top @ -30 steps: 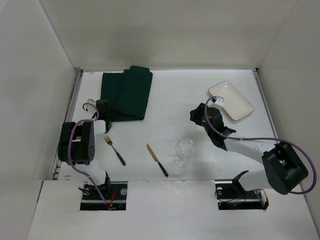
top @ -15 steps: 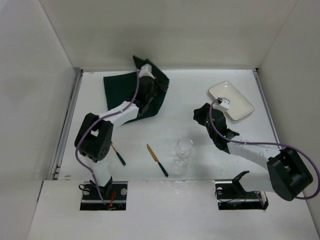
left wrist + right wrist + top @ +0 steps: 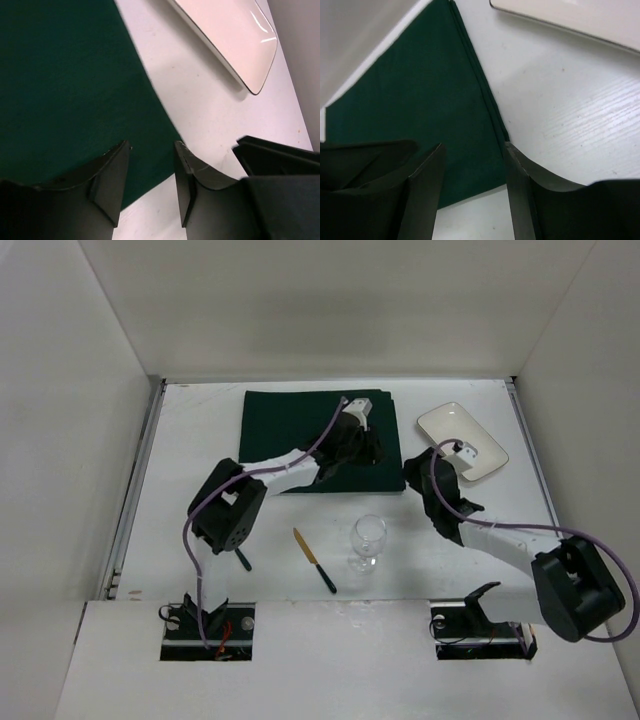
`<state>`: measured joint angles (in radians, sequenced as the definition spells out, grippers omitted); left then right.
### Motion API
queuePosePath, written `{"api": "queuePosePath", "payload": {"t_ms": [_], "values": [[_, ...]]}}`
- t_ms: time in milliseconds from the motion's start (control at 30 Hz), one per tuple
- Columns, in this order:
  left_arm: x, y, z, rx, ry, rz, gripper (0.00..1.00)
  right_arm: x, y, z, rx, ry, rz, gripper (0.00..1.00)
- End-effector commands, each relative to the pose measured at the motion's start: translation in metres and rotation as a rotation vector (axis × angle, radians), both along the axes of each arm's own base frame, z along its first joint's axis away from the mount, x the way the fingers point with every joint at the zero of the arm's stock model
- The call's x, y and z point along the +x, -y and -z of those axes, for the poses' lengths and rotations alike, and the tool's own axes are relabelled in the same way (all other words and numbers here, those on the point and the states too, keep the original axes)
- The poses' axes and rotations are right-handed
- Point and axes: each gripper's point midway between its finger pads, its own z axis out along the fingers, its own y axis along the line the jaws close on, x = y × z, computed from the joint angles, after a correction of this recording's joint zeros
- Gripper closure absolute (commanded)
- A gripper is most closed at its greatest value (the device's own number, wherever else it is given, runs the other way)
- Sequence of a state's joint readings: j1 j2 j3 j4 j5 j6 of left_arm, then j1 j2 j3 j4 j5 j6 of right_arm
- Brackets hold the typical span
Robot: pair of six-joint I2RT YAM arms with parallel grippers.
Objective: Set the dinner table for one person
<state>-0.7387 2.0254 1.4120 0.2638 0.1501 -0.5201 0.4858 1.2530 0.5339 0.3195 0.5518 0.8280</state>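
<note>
The dark green cloth mat (image 3: 290, 425) lies flat at the far middle of the white dinner table (image 3: 180, 460), with its long axis running across the table. The left gripper (image 3: 151, 144) hovers over the mat's right edge, jaws apart and empty. The right gripper (image 3: 474, 146) hangs at the mat's near right corner, also spread and holding nothing. The cream rectangular plate (image 3: 485, 450) sits just right of the mat, angled from far-left to near-right, nearer the right gripper. No writing is readable.

Glass (image 3: 367, 542) & knife (image 3: 314, 560) block near-ctr; bare table (image 3: 190, 440) left of mat (image 3: 290, 425) gives room.
</note>
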Motion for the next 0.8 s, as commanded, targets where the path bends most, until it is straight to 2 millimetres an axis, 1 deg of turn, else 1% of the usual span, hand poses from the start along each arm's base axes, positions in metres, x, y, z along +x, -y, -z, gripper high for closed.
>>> {"api": "queuePosePath", "payload": {"t_ms": [0,33,67,100,167,200,233,267,367,400,467,600,667,733,767], "values": [[0.013,-0.049,-0.064,-0.097,0.085,-0.148,0.61,0.010,-0.014,0.005,0.029,-0.039,-0.044,0.43],[0.014,-0.068,-0.064,-0.115,0.083,-0.213,0.60,0.012,-0.020,0.007,0.034,-0.051,-0.068,0.42],[0.013,-0.083,-0.062,-0.127,0.077,-0.261,0.59,0.013,-0.024,0.008,0.033,-0.059,-0.089,0.40],[0.013,-0.104,-0.058,-0.143,0.063,-0.327,0.58,0.013,-0.027,0.010,0.031,-0.065,-0.097,0.39],[0.010,-0.144,-0.043,-0.161,0.014,-0.462,0.58,0.014,-0.027,0.016,0.036,-0.085,-0.096,0.38],[0.006,-0.168,-0.034,-0.169,-0.014,-0.541,0.58,0.015,-0.025,0.019,0.038,-0.097,-0.093,0.38],[0.000,-0.192,-0.020,-0.170,-0.046,-0.615,0.57,0.014,-0.024,0.023,0.042,-0.116,-0.091,0.38],[-0.006,-0.209,-0.011,-0.174,-0.069,-0.671,0.57,0.014,-0.023,0.025,0.052,-0.129,-0.081,0.38],[-0.032,-0.267,0.019,-0.185,-0.161,-0.846,0.57,0.013,-0.010,0.030,0.050,-0.153,-0.033,0.39],[-0.038,-0.278,0.024,-0.183,-0.178,-0.874,0.57,0.013,-0.004,0.032,0.049,-0.160,-0.016,0.39],[-0.056,-0.301,0.038,-0.155,-0.210,-0.929,0.58,0.012,-0.001,0.035,0.064,-0.169,-0.001,0.41],[-0.079,-0.333,0.055,-0.103,-0.238,-1.021,0.58,0.009,-0.006,0.045,0.098,-0.220,-0.011,0.42],[-0.085,-0.347,0.058,-0.085,-0.227,-1.057,0.57,0.006,-0.008,0.055,0.093,-0.248,-0.020,0.42],[-0.086,-0.352,0.063,-0.066,-0.225,-1.068,0.56,0.001,-0.009,0.068,0.097,-0.280,-0.030,0.42],[-0.084,-0.355,0.064,-0.063,-0.229,-1.073,0.56,-0.001,-0.009,0.070,0.102,-0.285,-0.032,0.42]]}}
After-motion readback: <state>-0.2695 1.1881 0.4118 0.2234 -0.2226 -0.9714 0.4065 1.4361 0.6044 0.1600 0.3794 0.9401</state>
